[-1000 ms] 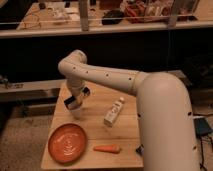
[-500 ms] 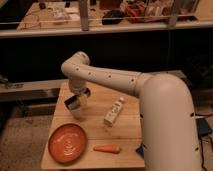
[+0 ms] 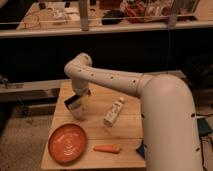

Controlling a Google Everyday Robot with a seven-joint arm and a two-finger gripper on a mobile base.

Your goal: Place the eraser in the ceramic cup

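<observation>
Gripper point(image 3: 74, 102) is at the left-centre of the light wooden bench point(image 3: 127, 129), hanging right over the small plain white ceramic cup point(image 3: 79, 113) and touching or all but touching its rim. Can't tell whether the gripper is clenched or released. The eraser is visible by the gripper, tilted at the cup's rim.

My read: this is the drop step. Centre over the cup mouth and keep the wrist vertical so the eraser doesn't bounce off the rim. Lift straight up afterwards, because the cup looks light and easy to tip.

Surroundings:
- Round orange plate point(image 3: 66, 144) sits just in front of the cup, clear of a vertical exit.
- Orange carrot point(image 3: 107, 148) lies near the front edge, out of the way.
- White labelled bottle point(image 3: 114, 112) lies on its side near the cup's right, so avoid sweeping that way.
- Small blue object point(image 3: 141, 149) is at the front right edge, partly hidden by the arm.
</observation>
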